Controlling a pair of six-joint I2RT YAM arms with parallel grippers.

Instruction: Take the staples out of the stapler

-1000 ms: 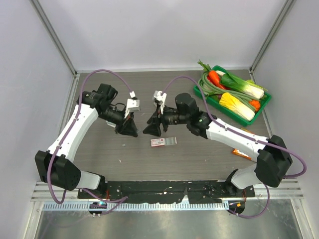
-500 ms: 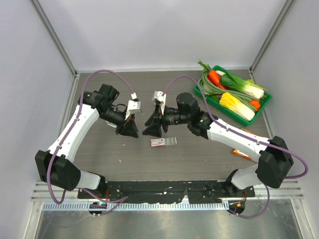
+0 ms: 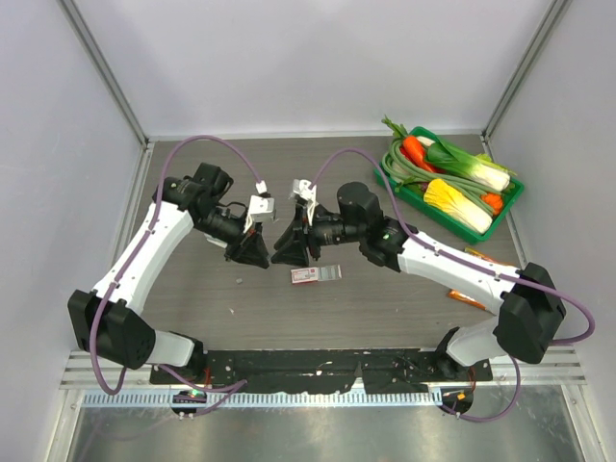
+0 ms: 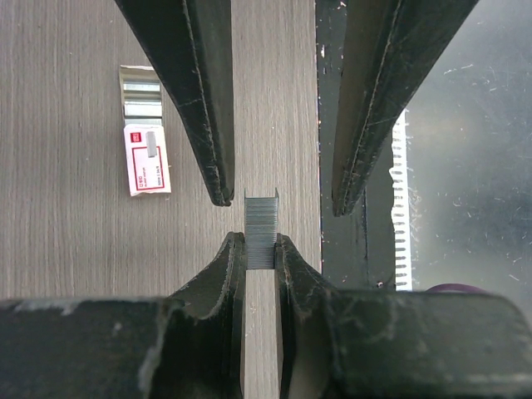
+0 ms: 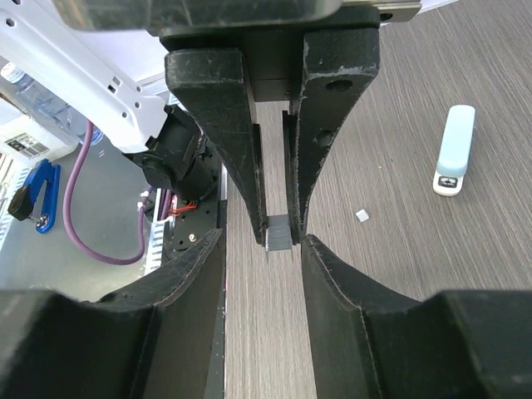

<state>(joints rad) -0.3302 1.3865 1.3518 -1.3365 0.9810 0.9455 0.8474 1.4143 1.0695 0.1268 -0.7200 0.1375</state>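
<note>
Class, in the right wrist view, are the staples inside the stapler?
No, the staples are pinched by the left gripper, while the stapler lies apart on the table.

The right gripper point(image 5: 264, 249) holds its jaws apart, and in the gap between their tips sit the staples point(image 5: 278, 235), a short grey strip. The strip is pinched by the two dark fingers of the left gripper point(image 5: 278, 218), which reaches in from the far side. Out past the right-hand jaw, well apart, the pale blue stapler point(image 5: 455, 150) lies on the wood-grain table point(image 5: 399, 66), with a tiny pale scrap point(image 5: 362, 215) nearer that jaw.
</note>
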